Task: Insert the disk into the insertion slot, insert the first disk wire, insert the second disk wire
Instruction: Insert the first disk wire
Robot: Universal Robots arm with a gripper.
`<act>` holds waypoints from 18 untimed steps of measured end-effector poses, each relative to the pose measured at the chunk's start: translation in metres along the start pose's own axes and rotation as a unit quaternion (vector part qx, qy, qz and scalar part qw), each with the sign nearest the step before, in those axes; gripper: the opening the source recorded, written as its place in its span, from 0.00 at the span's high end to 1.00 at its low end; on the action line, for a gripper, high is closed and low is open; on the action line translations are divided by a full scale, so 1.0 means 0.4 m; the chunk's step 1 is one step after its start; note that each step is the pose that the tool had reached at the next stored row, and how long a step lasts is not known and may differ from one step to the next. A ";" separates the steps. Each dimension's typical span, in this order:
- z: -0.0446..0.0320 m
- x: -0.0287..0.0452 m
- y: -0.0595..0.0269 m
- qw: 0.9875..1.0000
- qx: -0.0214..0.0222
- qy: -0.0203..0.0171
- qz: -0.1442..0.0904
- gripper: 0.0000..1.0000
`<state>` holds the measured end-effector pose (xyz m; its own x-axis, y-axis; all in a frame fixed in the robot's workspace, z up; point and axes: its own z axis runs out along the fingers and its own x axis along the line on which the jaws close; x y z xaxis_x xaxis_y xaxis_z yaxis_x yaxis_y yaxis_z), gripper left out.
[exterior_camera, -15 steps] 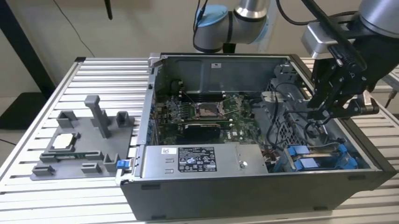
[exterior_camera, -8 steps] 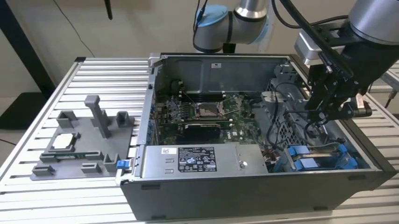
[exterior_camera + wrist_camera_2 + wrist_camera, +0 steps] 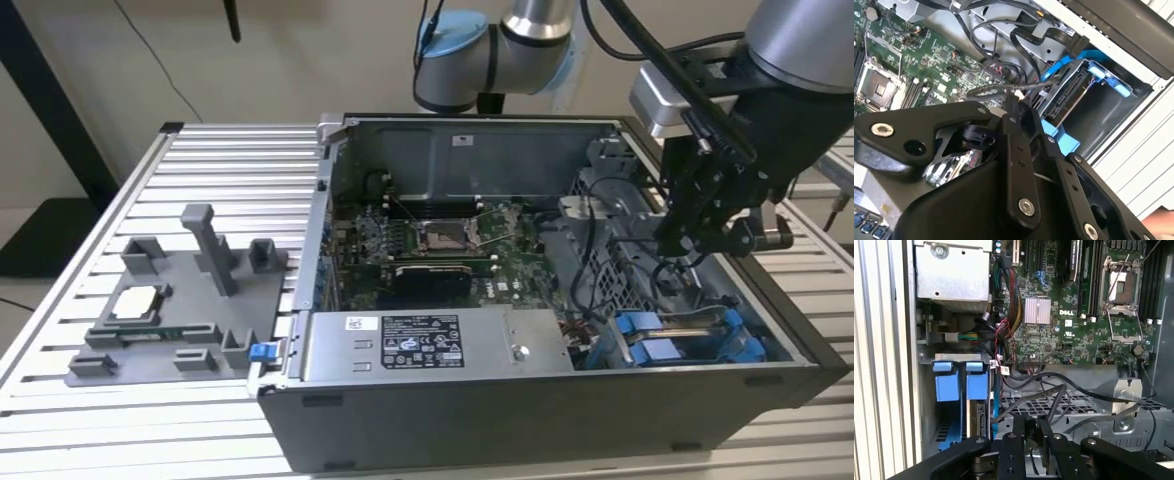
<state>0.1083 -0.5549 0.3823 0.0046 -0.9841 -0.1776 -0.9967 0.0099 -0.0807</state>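
In the exterior view the gripper (image 3: 678,245) hangs inside the case (image 3: 534,420), and the blue-framed disk (image 3: 661,350) lies seated in the insertion slot (image 3: 707,330), near and beyond its fingertips. In the second wrist view the fingers (image 3: 1013,145) look pinched on a dark disk wire (image 3: 1004,90), whose end is apart from the disk just past the tips. In the first wrist view that wire rises from between the closed fingers with the disk off to one side, so I judge the insertion done and both wires left to do.

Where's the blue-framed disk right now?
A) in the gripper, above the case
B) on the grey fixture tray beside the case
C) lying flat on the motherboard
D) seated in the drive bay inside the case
D: in the second wrist view the disk stands on edge in its blue carrier inside the insertion slot, with its connector end exposed.
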 end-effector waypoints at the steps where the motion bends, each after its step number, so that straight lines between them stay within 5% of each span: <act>1: 0.000 0.000 0.000 1.000 0.000 0.001 0.000 1.00; 5: 0.000 0.000 0.000 1.000 0.000 0.004 0.000 1.00; 18: 0.004 0.014 -0.001 1.000 0.000 0.004 0.000 1.00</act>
<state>0.1088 -0.5599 0.3797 0.0042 -0.9855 -0.1694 -0.9967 0.0096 -0.0808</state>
